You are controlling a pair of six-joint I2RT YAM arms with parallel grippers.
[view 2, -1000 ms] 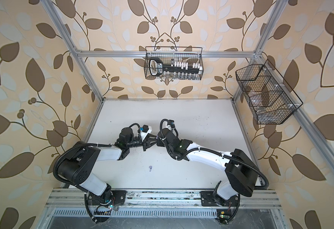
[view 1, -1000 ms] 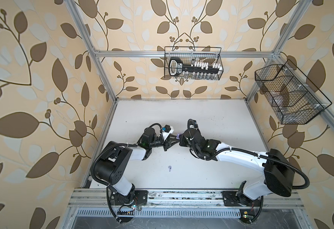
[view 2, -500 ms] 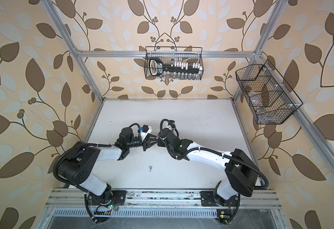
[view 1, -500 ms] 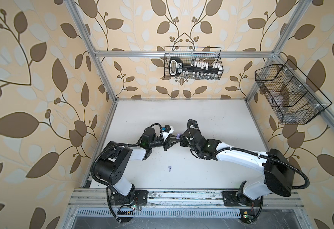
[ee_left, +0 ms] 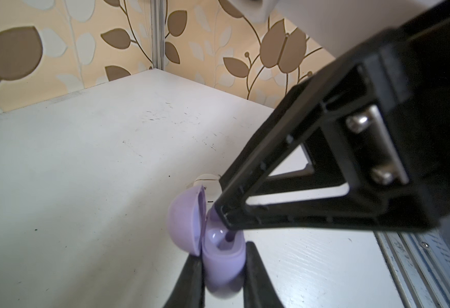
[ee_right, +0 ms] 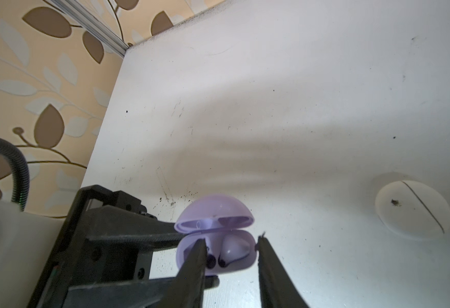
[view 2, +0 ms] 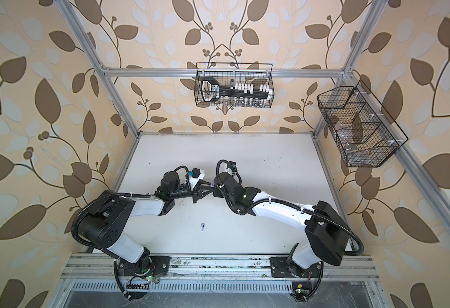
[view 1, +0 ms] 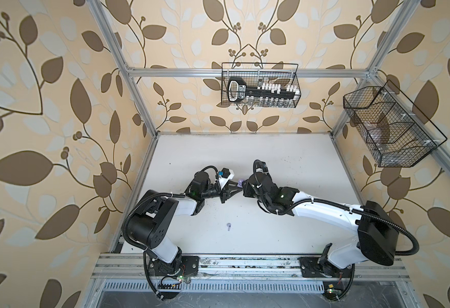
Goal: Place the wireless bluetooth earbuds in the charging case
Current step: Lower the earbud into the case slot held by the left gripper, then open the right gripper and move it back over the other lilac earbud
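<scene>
Above the surface [ee_right: 272, 106] my left tool [ee_left: 220, 250] pins the case [ee_left: 225, 274] steady so my parted, empty right tool [ee_right: 231, 240] can seat the earbud [ee_right: 236, 250].

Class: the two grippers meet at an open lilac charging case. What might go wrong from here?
1. The right gripper stands open astride the lilac plastic earbud in the lilac clamshell charging case; on withdrawal, a finger might snag the earbud or raised lid.
2. The left gripper alone pinches the rounded case, which might slip.
3. The second lilac earbud lies loose on the white table, tiny and hard to pick.
</scene>
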